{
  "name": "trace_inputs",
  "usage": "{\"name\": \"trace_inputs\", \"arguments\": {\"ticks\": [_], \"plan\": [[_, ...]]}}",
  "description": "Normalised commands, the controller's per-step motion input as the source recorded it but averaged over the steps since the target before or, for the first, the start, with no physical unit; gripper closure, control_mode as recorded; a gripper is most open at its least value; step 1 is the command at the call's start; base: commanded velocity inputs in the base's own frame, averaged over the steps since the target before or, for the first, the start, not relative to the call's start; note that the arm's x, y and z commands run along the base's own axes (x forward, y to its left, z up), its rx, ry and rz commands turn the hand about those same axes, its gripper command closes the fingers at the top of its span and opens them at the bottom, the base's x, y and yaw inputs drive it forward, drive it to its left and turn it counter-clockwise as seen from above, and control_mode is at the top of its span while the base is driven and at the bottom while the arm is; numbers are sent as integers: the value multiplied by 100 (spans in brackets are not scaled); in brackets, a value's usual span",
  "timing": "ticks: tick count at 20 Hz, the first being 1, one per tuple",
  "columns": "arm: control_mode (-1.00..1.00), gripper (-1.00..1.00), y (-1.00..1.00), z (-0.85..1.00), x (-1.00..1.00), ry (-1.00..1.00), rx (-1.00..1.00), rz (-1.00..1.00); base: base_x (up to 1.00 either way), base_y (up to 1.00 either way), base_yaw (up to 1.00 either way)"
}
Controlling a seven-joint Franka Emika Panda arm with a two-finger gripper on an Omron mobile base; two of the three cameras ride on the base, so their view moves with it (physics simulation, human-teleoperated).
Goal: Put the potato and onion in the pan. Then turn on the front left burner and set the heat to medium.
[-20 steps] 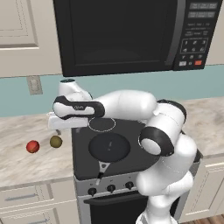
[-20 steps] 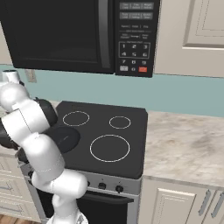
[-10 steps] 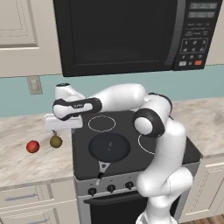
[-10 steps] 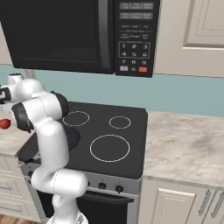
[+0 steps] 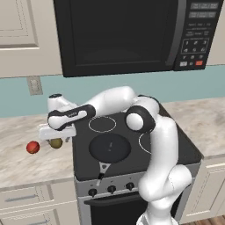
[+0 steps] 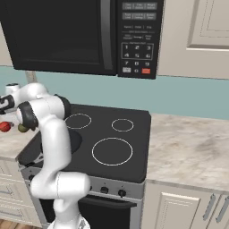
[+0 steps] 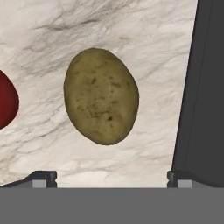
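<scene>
The olive-brown potato (image 7: 101,96) lies on the marble counter, just left of the cooktop. My gripper (image 7: 111,179) hovers above and just in front of it, open, with one fingertip on each side and nothing held. In the left base view the gripper (image 5: 56,137) appears just over the potato (image 5: 56,143). To its left lies the glossy red onion (image 5: 33,147), which also shows as onion (image 7: 6,101) at the hand view's edge. The dark pan (image 5: 110,147) rests on the front left burner with its handle (image 5: 102,168) pointing toward the front. From the right I see the potato (image 6: 22,128) and the onion (image 6: 4,127).
The black glass cooktop (image 6: 134,129) has a large white ring (image 6: 112,151) at front right and two smaller rings behind. A row of knobs (image 5: 112,189) lines the stove front. A microwave (image 5: 127,35) hangs above. Marble counter (image 5: 22,167) extends left of the stove.
The arm has swung left and down, bringing the open gripper from above the cooktop's left edge to above and just in front of the potato. Potato, onion and pan have not moved.
</scene>
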Motion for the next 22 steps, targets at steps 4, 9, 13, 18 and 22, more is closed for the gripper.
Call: {"name": "trace_inputs", "arguments": {"ticks": [4, 9, 13, 18, 22], "plan": [[-100, -100, 13, -3, 13, 0, 0, 0, 0, 0, 0], [-100, -100, 0, 0, 16, 0, 0, 0, 0, 0, 0], [-100, -100, -5, 0, 38, 1, 0, 0, 0, 0, 0], [-100, -100, -4, -9, 42, 2, 0, 0, 0, 0, 0], [-100, -100, 1, -21, 2, 0, 0, 0, 0, 0, 0]]}}
